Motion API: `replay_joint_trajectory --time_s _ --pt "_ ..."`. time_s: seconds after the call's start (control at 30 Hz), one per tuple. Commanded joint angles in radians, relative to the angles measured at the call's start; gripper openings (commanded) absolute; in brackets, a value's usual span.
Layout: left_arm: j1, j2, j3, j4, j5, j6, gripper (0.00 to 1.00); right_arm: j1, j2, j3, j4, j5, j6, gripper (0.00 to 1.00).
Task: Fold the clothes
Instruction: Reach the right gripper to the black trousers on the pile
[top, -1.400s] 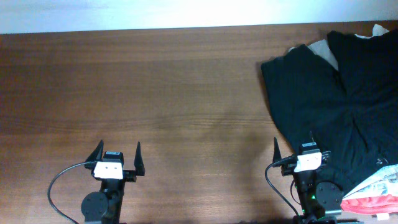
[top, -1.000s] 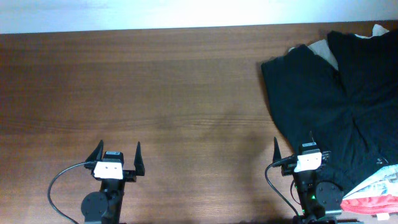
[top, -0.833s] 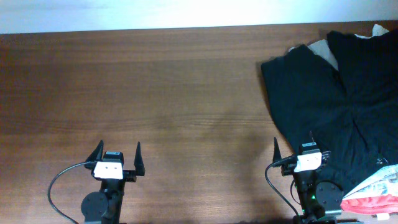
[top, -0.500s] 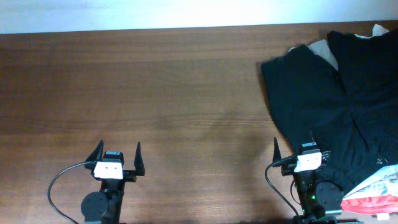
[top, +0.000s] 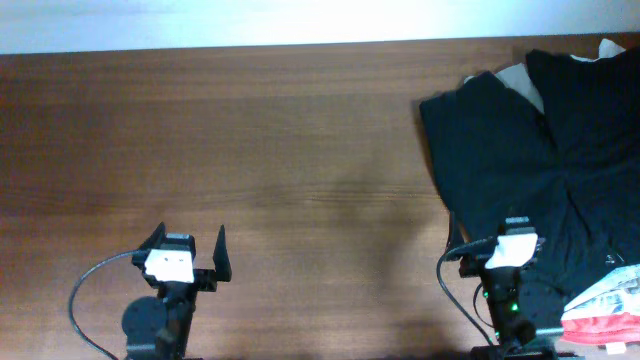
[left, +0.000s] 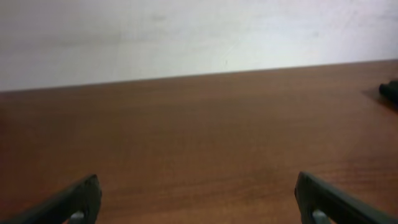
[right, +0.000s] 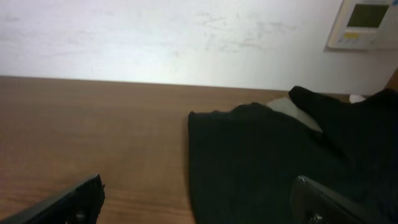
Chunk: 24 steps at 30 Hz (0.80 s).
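The clothes (top: 530, 150) are a large black garment spread over the table's right side, with a pale waistband (top: 520, 76) showing at the far end. In the right wrist view the black cloth (right: 261, 162) fills the right half and the pale band (right: 287, 106) lies behind it. My right gripper (top: 485, 232) (right: 199, 196) is open and empty, at the garment's near left edge. My left gripper (top: 190, 238) (left: 199, 199) is open and empty over bare wood at the front left, far from the clothes. A corner of the clothes (left: 390, 91) shows at the right edge of the left wrist view.
A red and white cloth sticks out from under the garment at the front right corner. The brown wooden table (top: 250, 150) ends at a white wall at the back. A wall control panel (right: 367, 22) hangs behind the table.
My right gripper has risen slightly, still over the garment's edge. My left gripper has hardly moved. The clothes have not moved.
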<state>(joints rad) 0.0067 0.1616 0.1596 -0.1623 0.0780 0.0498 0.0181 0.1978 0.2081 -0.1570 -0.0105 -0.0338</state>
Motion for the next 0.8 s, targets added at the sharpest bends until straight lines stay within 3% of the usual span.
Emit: replay_joint_trajectory --time_s 0.0,0.1,0.2,0.27,0.43,0.5,0.53,0.57,0.6,0.67,0.7,0.77 --pt "-0.004 0.232 0.18 -0.038 0.011 -0.012 0.99 -0.006 0.228 0.186 -0.054 0.023 0.017 0.99" --pt "-0.004 0.526 0.383 -0.108 0.011 -0.012 0.99 -0.006 0.628 0.485 -0.234 0.023 0.016 0.98" --pt "-0.004 0.815 0.618 -0.287 0.011 -0.012 0.99 -0.006 1.03 0.814 -0.447 0.023 0.016 0.99" --pt "-0.004 0.954 0.714 -0.367 0.013 -0.013 0.99 -0.006 1.229 0.939 -0.455 0.02 0.012 0.99" --pt "-0.004 1.105 0.727 -0.37 0.012 -0.013 0.99 -0.004 1.648 0.949 -0.286 0.023 0.013 0.79" --pt "-0.004 1.105 0.727 -0.37 0.012 -0.013 0.99 -0.004 1.705 0.949 -0.242 0.023 0.013 0.72" --pt "-0.004 1.105 0.727 -0.37 0.012 -0.012 0.99 -0.003 1.72 0.949 -0.225 0.029 0.013 0.62" --pt "-0.004 1.105 0.727 -0.37 0.012 -0.013 0.99 -0.003 1.722 0.949 -0.22 0.042 0.014 0.46" --pt "-0.004 1.105 0.727 -0.37 0.012 -0.013 0.99 -0.003 1.722 0.949 -0.22 0.05 0.016 0.38" --pt "-0.004 1.105 0.727 -0.37 0.012 -0.013 0.99 -0.003 1.722 0.948 -0.22 0.05 0.017 0.36" --pt "-0.004 1.105 0.727 -0.37 0.012 -0.013 0.99 -0.003 1.722 0.945 -0.221 0.05 0.016 0.29" --pt "-0.004 1.105 0.727 -0.37 0.012 -0.013 0.99 -0.003 1.723 0.936 -0.22 0.05 0.016 0.3"
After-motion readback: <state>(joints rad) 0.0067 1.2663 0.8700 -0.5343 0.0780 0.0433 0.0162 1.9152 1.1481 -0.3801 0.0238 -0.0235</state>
